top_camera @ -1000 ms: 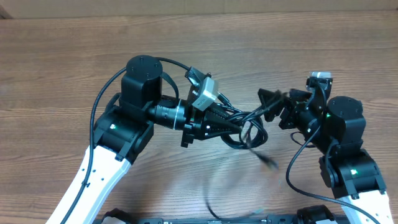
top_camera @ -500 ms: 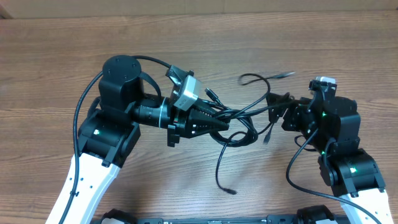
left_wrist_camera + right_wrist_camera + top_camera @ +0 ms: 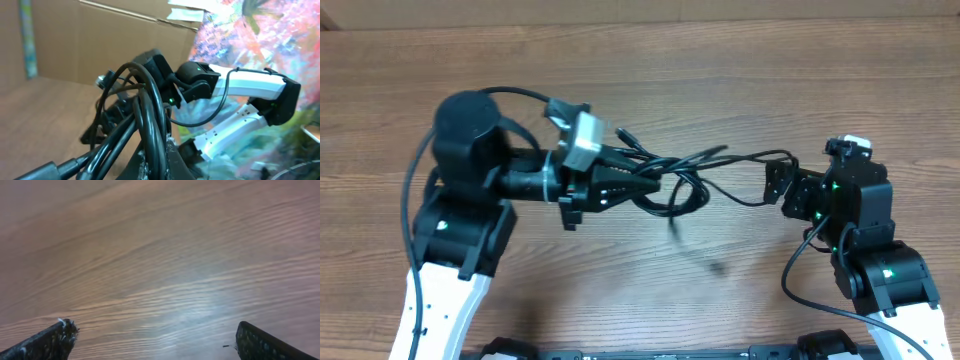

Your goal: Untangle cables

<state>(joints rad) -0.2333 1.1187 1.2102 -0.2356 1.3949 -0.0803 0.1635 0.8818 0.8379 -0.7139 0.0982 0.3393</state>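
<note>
Two grippers: left gripper [image 3: 658,186] pinches one cables [image 3: 678,178] bunch, strands uncountable; right gripper [image 3: 773,187], beside the cables, spread, empty.

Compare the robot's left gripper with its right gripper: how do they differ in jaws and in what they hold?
The left gripper is shut; the right gripper stands wide open. The left gripper clamps the bunch of cables; the right gripper's wrist view shows only bare table between its fingers. Both point inward, facing each other above the table.
</note>
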